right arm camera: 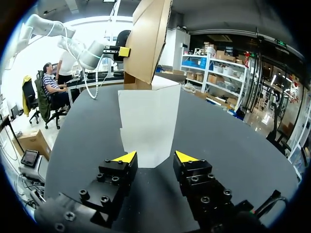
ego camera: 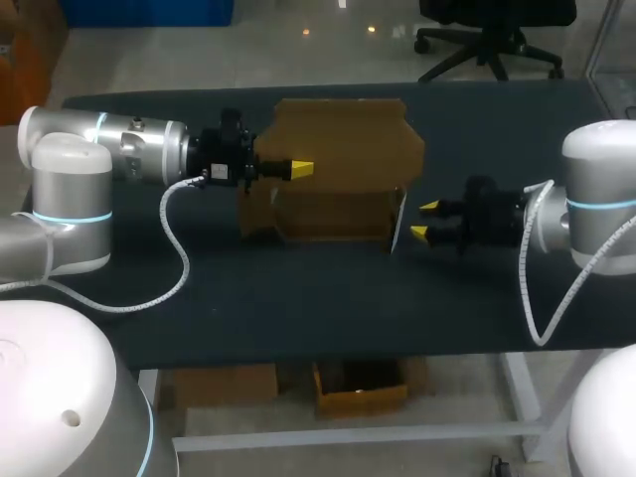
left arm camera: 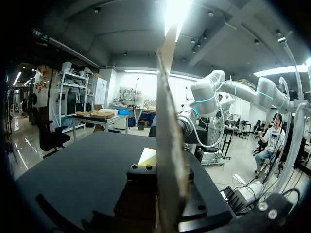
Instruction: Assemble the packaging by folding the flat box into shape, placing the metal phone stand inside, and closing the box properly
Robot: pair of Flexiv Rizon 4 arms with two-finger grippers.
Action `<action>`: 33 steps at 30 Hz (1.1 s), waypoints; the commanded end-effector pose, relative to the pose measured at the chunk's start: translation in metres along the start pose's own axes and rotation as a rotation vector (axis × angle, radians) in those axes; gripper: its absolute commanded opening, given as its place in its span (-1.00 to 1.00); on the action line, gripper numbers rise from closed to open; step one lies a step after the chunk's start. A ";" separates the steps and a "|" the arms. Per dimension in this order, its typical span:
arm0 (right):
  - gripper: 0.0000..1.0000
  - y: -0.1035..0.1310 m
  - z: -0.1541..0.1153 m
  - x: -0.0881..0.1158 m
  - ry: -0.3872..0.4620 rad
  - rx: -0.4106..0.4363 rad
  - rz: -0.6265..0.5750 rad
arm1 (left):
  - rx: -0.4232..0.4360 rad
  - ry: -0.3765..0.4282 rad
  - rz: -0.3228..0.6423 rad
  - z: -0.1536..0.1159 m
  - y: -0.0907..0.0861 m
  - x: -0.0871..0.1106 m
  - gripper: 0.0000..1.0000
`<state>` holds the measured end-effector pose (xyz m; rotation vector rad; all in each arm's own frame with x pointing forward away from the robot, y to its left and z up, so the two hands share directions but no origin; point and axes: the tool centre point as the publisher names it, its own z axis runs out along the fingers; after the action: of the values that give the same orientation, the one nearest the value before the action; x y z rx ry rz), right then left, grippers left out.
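Box (ego camera: 338,149) of brown cardboard stands half-folded toward the far side of the dark desk (ego camera: 298,308), with one broad panel raised and a white-lined flap (right arm camera: 148,121) at its right end. The left arm (ego camera: 129,149) lies level across from the left, and the left claw (ego camera: 298,169) is clenched on the raised panel's edge, one yellow tip showing on top. The right arm (ego camera: 586,209) comes in level from the right, its right claw (ego camera: 425,220) released, fingers spread just beside the white flap without touching it.
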<state>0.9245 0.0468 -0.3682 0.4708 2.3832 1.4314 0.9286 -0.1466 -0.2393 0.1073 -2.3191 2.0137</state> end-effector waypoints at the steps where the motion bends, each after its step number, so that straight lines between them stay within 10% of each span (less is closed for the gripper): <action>1: -0.11 -0.001 0.000 0.001 -0.001 -0.004 -0.001 | 0.001 0.001 0.000 0.001 0.004 -0.001 -1.00; 33: -0.10 0.027 0.030 0.002 0.066 -0.009 -0.124 | 0.001 0.001 0.000 0.001 0.004 -0.001 -1.00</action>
<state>0.9384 0.0805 -0.3547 0.2679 2.4183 1.4212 0.9287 -0.1465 -0.2394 0.1076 -2.3193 2.0138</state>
